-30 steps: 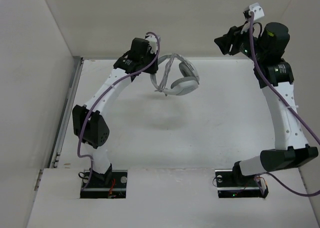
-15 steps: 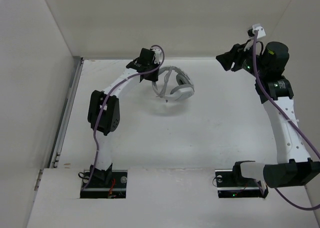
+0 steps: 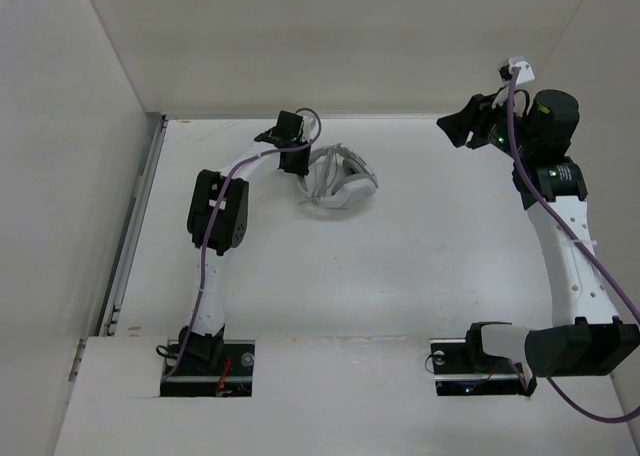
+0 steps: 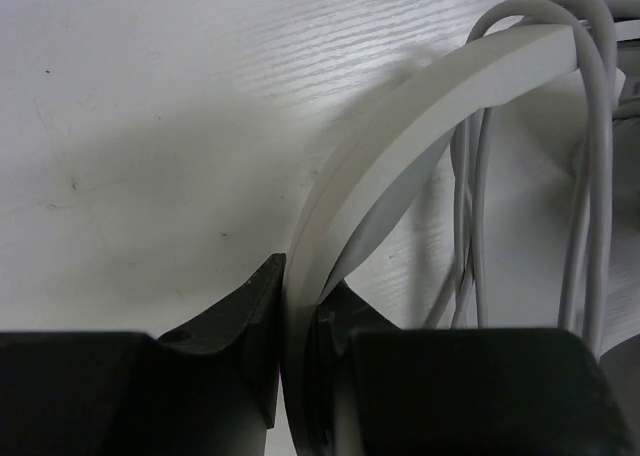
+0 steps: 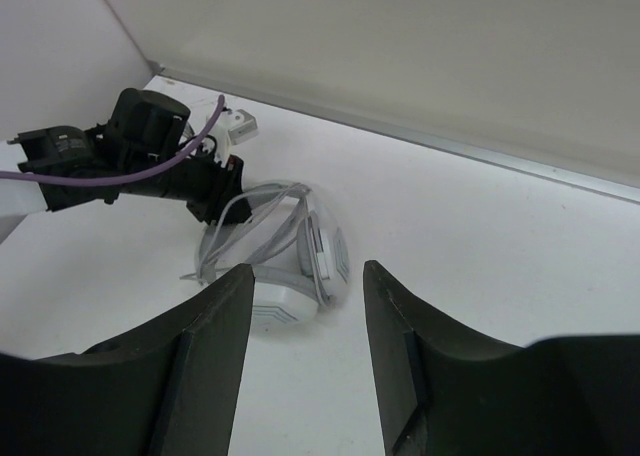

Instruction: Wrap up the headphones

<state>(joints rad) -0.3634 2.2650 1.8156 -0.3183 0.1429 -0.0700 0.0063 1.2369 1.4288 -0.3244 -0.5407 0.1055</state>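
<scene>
The light grey-white headphones lie on the white table near the back, their thin grey cable looped around the headband. My left gripper is shut on the headband, low at the table; in the left wrist view the cable loops hang to the right of the band. The right wrist view shows the earcups and the left gripper beyond my open, empty right gripper. In the top view the right gripper is raised at the back right, far from the headphones.
White walls enclose the table at the back and left. A metal rail runs along the left edge. The arm bases sit at the near edge.
My left gripper has lowered the headphones from mid-air down onto the table and drawn slightly left. The right arm has lowered a little.
</scene>
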